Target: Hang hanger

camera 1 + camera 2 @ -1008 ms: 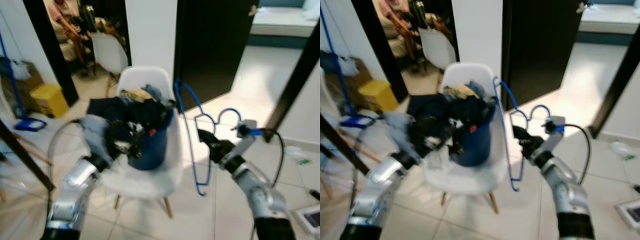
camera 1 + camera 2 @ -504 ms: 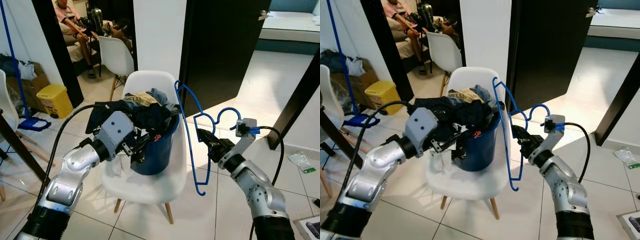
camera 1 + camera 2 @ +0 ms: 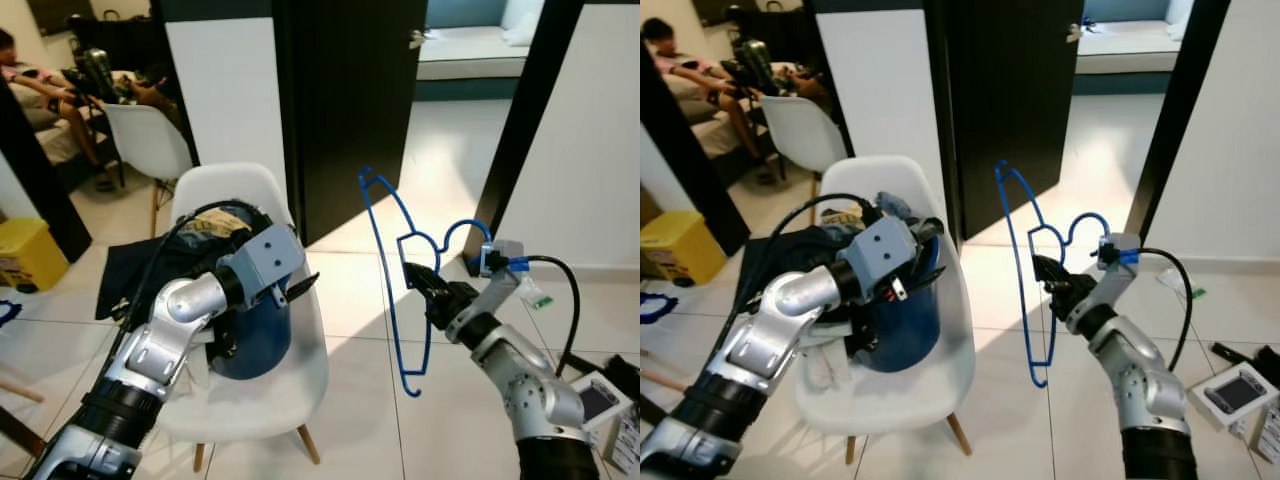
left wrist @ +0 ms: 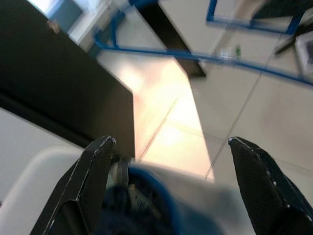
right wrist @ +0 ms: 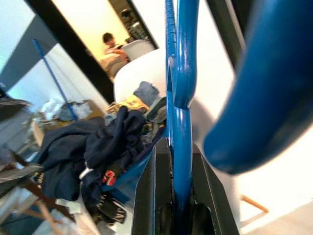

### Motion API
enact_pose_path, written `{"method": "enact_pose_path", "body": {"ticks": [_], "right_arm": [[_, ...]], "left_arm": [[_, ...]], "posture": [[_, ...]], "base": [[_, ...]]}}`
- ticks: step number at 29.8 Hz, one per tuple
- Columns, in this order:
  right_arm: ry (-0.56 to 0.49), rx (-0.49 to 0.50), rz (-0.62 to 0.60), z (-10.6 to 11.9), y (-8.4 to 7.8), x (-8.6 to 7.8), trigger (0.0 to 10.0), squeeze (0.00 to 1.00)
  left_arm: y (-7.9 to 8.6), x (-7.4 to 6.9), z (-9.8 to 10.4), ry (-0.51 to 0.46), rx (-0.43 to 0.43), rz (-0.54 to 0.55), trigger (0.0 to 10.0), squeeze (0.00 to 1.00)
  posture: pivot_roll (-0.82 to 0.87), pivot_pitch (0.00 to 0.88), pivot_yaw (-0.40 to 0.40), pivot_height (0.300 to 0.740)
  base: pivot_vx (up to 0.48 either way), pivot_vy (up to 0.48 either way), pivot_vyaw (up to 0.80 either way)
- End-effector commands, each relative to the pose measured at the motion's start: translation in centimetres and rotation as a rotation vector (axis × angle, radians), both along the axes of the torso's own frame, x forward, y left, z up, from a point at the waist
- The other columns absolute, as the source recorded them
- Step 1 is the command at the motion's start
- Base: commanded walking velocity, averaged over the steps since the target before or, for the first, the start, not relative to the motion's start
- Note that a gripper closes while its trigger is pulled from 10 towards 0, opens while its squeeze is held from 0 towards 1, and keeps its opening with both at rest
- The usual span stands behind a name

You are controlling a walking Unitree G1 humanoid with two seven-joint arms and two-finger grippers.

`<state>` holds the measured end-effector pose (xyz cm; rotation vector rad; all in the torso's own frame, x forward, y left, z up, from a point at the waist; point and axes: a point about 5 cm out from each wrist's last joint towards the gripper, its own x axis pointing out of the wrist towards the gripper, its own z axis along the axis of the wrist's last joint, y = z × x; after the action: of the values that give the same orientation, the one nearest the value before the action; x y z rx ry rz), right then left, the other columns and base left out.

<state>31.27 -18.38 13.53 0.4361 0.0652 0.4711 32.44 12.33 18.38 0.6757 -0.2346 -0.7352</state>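
From the head camera's left eye, the right hand is clamped on a thin blue plastic clothes hanger, gripping its frame just below the hook and holding it upright in the air over the pale tiled floor, to the right of a white moulded plastic chair. On that chair stands a dark blue bucket heaped with dark clothes. The left hand hovers beside the bucket's rim, holding nothing.

In the right eye the hanger stands before a dark open door.

The left wrist view shows that hand's black fingers spread wide apart, empty, above the bucket.

The right wrist view shows its fingers pressed together on the hanger's blue bar.
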Motion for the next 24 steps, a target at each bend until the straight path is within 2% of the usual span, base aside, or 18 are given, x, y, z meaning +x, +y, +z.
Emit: {"method": "enact_pose_path", "body": {"ticks": [1, 2, 5, 12, 15, 16, 17, 19, 20, 21, 22, 23, 24], "right_arm": [[-0.004, 0.016, 0.002, 0.3, -0.1, 0.0, 10.0, 0.00], [-0.004, 0.016, 0.002, 0.3, -0.1, 0.0, 10.0, 0.00], [0.006, 0.020, 0.028, 0.2, 0.0, -0.1, 10.0, 0.00], [0.002, 0.014, 0.053, 0.1, 0.2, -0.2, 10.0, 0.00], [0.008, 0.020, 0.069, 0.0, 0.3, -0.3, 10.0, 0.00], [0.008, 0.020, 0.069, 0.0, 0.3, -0.3, 10.0, 0.00], [0.015, 0.025, 0.071, 0.0, 0.3, -0.3, 10.0, 0.00], [0.015, 0.025, 0.071, 0.0, 0.3, -0.3, 10.0, 0.00], [0.018, 0.027, 0.071, 0.0, 0.3, -0.3, 10.0, 0.00], [0.018, 0.027, 0.071, 0.0, 0.3, -0.3, 10.0, 0.00], [0.023, 0.029, 0.073, 0.0, 0.3, -0.3, 10.0, 0.00], [0.023, 0.029, 0.073, 0.0, 0.3, -0.3, 10.0, 0.00], [0.029, 0.032, 0.073, 0.0, 0.3, -0.2, 10.0, 0.00]], "left_arm": [[0.8, 0.0, -0.9, 0.015, 0.060, 0.034, 10.0, 0.00], [0.8, 0.0, -0.9, 0.015, 0.060, 0.034, 10.0, 0.00], [2.3, 0.4, -1.3, 0.020, 0.122, 0.098, 10.0, 0.00], [3.2, 0.3, -1.7, 0.039, 0.159, 0.119, 10.0, 0.00], [3.1, -0.9, -2.7, 0.142, 0.198, 0.029, 10.0, 0.00], [3.1, -0.9, -2.7, 0.142, 0.198, 0.029, 10.0, 0.00], [3.1, -1.8, -2.8, 0.207, 0.232, -0.056, 10.0, 0.00], [3.1, -1.8, -2.8, 0.207, 0.232, -0.056, 10.0, 0.00], [3.1, -2.2, -2.9, 0.233, 0.262, -0.102, 10.0, 0.00], [3.1, -2.2, -2.9, 0.233, 0.262, -0.102, 10.0, 0.00], [3.3, -2.7, -2.9, 0.269, 0.321, -0.156, 10.0, 0.00], [3.3, -2.7, -2.9, 0.269, 0.321, -0.156, 10.0, 0.00], [3.8, -3.1, -3.0, 0.300, 0.402, -0.198, 10.0, 0.00]], "posture": [[-0.05, 0.000, 0.045, 0.740], [-0.05, 0.000, 0.045, 0.740], [-0.05, 0.000, 0.044, 0.740], [-0.04, 0.000, 0.045, 0.740], [-0.04, 0.000, 0.045, 0.740], [-0.04, 0.000, 0.045, 0.740], [-0.05, 0.000, 0.041, 0.740], [-0.05, 0.000, 0.041, 0.740], [-0.05, 0.000, 0.039, 0.740], [-0.05, 0.000, 0.039, 0.740], [-0.04, 0.000, 0.038, 0.740], [-0.04, 0.000, 0.038, 0.740], [-0.04, 0.000, 0.036, 0.740]], "base": [[0.307, 0.000, 0.00], [0.307, 0.000, 0.00], [0.306, 0.000, 0.00], [0.305, 0.000, 0.00], [0.000, 0.000, 0.00], [0.000, 0.000, 0.00], [0.000, 0.000, 0.00], [0.000, 0.000, 0.00], [0.000, 0.000, 0.00], [0.000, 0.000, 0.00], [0.000, 0.000, 0.00], [0.000, 0.000, 0.00], [0.000, 0.000, 0.00]]}}
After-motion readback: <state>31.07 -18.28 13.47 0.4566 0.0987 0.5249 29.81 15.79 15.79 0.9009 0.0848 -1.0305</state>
